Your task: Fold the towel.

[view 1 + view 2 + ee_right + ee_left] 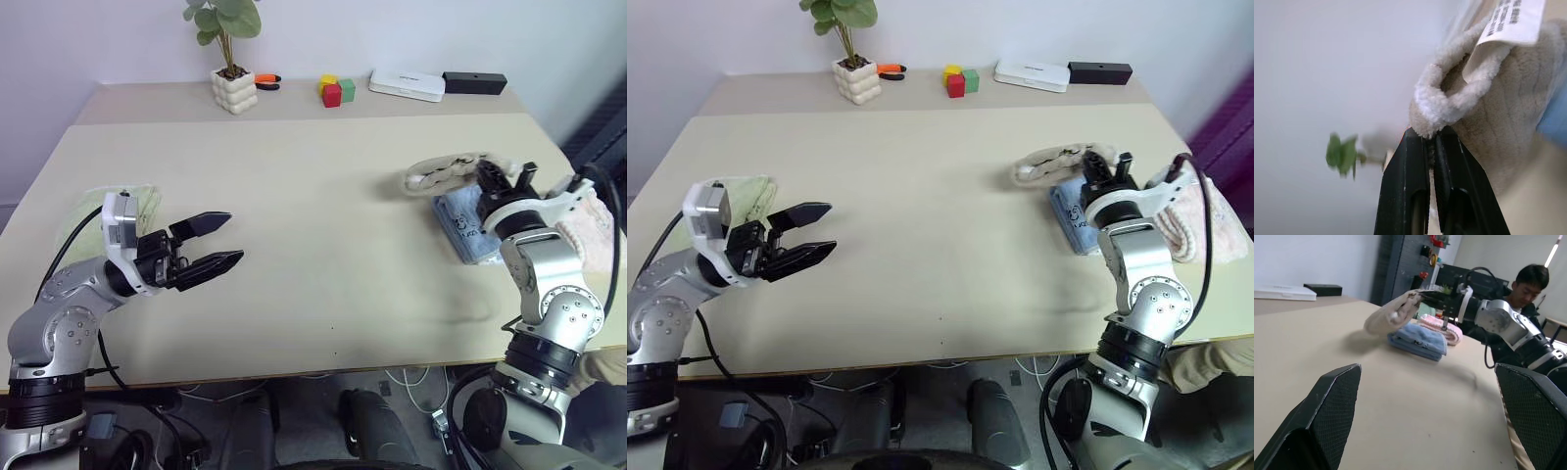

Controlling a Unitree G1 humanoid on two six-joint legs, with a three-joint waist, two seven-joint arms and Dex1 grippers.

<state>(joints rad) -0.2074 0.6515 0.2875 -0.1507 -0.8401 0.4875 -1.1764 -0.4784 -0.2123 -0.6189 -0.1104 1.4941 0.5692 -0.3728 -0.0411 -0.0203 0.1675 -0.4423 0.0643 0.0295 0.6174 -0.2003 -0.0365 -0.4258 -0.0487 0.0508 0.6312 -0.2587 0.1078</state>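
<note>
Right gripper (502, 176) at 3 o'clock, clamped shut on the towel (443, 173) edge to lay it on the light blue towel (462, 223); left gripper (217, 245) at 9 o'clock waits wide open, empty.

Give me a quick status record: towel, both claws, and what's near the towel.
towel: beige towel, folded, lifted off the table by one edge
right claw: shut on the towel's whitish edge
left claw: open, nothing in it, over the table's left side
blue towel: folded, lying just under the lifted towel
pink towel: folded, beside the blue one
green towel: at the table's left edge
fold: done
</note>
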